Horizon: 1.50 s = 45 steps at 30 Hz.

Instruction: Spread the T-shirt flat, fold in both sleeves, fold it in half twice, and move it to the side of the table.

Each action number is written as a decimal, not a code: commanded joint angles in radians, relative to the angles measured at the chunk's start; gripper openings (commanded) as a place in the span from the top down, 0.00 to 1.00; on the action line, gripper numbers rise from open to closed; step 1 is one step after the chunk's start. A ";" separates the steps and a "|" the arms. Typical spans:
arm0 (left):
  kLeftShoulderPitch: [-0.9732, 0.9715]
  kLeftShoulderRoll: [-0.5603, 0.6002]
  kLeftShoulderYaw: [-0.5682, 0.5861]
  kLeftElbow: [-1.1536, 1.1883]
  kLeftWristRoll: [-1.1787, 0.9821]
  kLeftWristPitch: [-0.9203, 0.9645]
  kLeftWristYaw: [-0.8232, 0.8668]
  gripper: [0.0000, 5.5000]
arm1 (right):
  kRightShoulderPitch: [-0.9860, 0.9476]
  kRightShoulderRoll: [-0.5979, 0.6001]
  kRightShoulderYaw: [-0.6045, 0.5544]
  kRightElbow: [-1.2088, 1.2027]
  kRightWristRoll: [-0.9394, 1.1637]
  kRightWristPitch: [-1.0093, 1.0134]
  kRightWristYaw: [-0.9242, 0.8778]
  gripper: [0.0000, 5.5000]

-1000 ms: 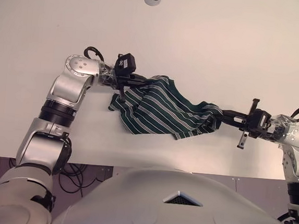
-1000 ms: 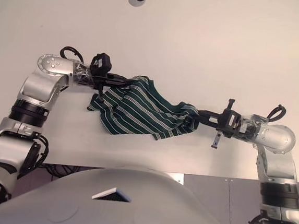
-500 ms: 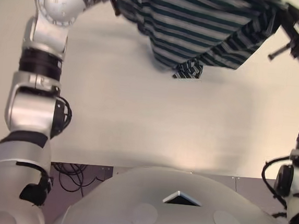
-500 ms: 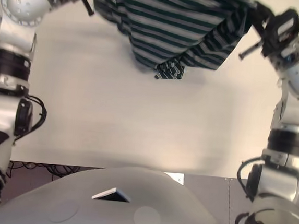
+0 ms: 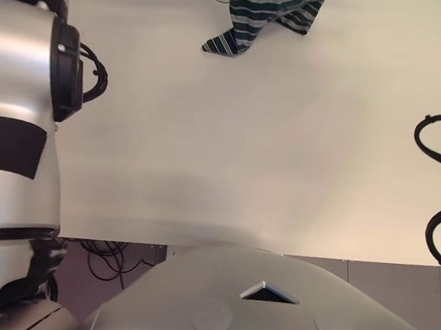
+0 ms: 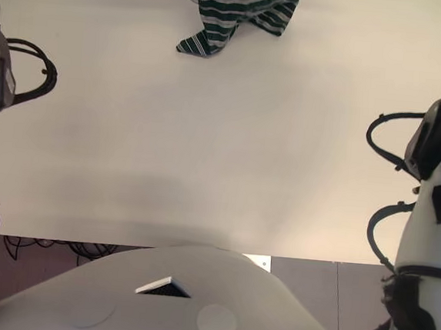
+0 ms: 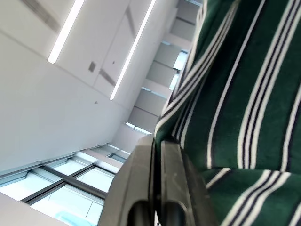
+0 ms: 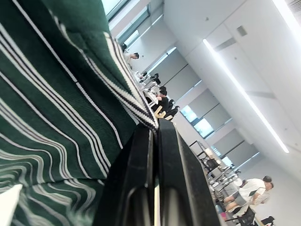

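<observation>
Grip on the left: left fingers pressed flat together, pinching a striped edge of the T-shirt, held high above the bench. Height judged deliberate, to let the bunched cloth drop open under its own weight before laying out. T-shirt hanging over the far middle of the bench, lowest corner down near the surface; contact there not determinable. Right fingers likewise closed tight on a ribbed striped hem, also raised well above the bench. Two separate holds, judged meant to draw the garment out in width. Spreading step in hand; sleeves, both folds and move to the bench side not yet done.
</observation>
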 commanded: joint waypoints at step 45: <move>1.757 0.555 -0.093 -1.465 -0.442 0.003 -0.914 1.00 | 2.066 -0.312 -0.131 -1.578 0.547 0.190 0.713 1.00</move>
